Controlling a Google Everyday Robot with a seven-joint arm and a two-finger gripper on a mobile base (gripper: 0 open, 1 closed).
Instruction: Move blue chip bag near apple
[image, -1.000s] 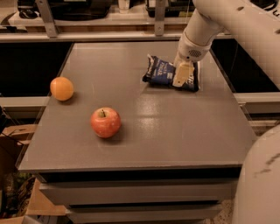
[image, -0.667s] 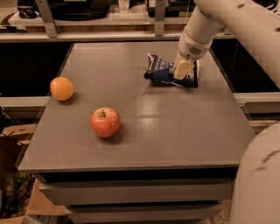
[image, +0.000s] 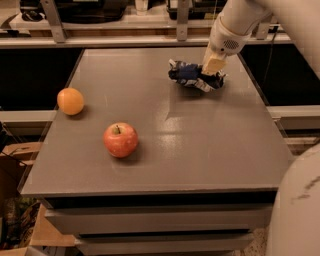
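The blue chip bag (image: 188, 75), dark navy foil with white print, is held crumpled just above the back right of the grey table (image: 210, 150). My gripper (image: 213, 73) comes down from the upper right and is shut on the bag's right end; one tan finger (image: 215, 64) shows above the foil. The red apple (image: 120, 140) with its short stem sits at the table's front left, well apart from the bag.
An orange fruit (image: 70, 101) sits near the table's left edge, behind the apple. A shelf rail with metal posts (image: 52, 20) runs along the back. My white arm (image: 300, 210) fills the lower right corner. Cardboard boxes (image: 12, 160) stand on the floor at left.
The gripper has closed on the bag's right end, and the bag has gone from lying flat to bunched up. The apple and the orange have not moved.
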